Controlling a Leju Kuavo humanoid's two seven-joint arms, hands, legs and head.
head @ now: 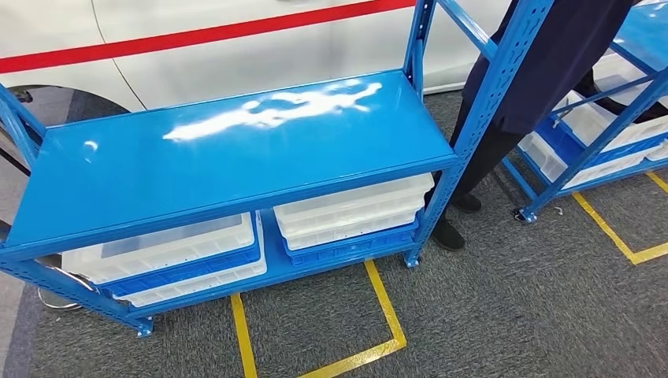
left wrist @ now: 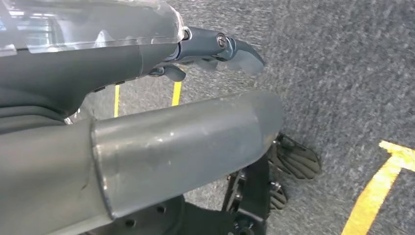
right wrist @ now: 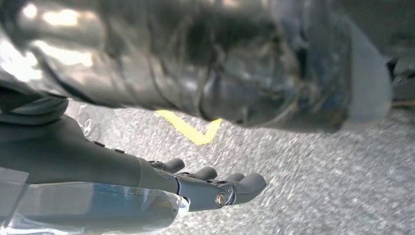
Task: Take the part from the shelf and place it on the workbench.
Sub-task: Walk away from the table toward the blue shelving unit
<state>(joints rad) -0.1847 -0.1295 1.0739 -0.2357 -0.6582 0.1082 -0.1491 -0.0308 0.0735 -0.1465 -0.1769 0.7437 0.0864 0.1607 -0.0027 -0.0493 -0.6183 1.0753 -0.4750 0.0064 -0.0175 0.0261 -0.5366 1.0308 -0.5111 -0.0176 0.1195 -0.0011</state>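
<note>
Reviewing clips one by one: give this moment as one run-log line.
stage: approaching shelf | left hand: open, hanging | right hand: open, hanging | part: not identifiable

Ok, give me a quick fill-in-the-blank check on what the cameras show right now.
1. The top board of the blue shelf carries ____.
2. The white bins sit on the ____ level of the shelf.
3. The tape lines on the grey carpet are ____.
4. The left hand and right hand hold ____.

Missing words: nothing; lower; yellow; nothing
</note>
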